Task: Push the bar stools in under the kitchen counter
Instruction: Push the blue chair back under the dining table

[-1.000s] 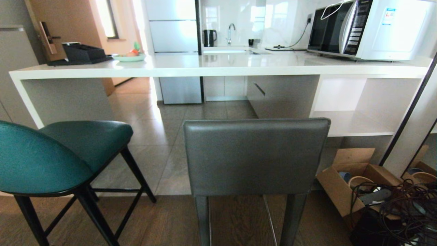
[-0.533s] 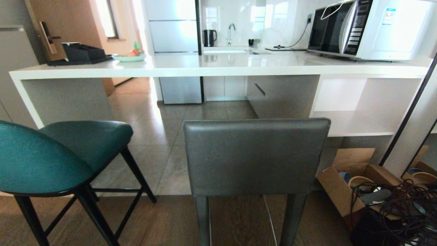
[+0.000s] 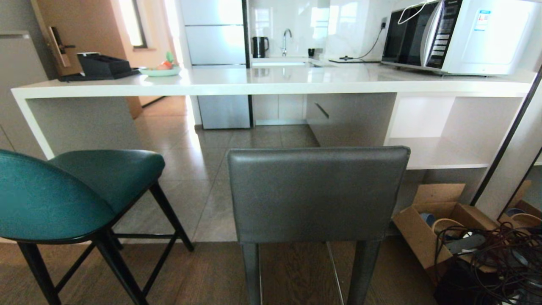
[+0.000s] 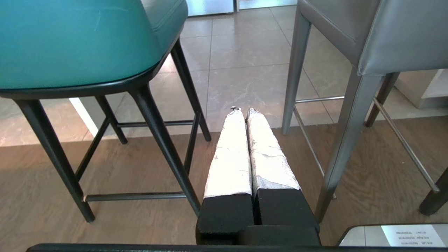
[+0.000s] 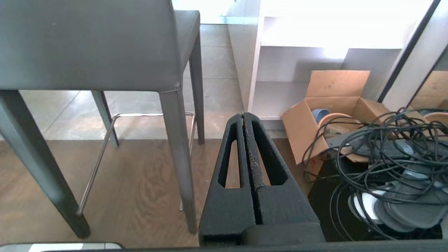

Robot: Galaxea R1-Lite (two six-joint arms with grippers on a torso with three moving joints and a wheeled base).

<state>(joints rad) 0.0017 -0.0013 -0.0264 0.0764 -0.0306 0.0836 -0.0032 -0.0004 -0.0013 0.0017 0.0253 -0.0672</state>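
Grey stool [image 3: 318, 195] dead ahead, back toward me, well short of the bench [image 3: 271, 82]; teal stool [image 3: 63, 195] to its left, also out. My left fingers [image 4: 245, 113] pressed together, low between the stools. Right fingers [image 5: 244, 117] together, beside the grey stool's right leg, nearer it.

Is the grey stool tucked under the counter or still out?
Out. The grey stool stands short of the counter, its backrest nearer the camera than the counter edge.
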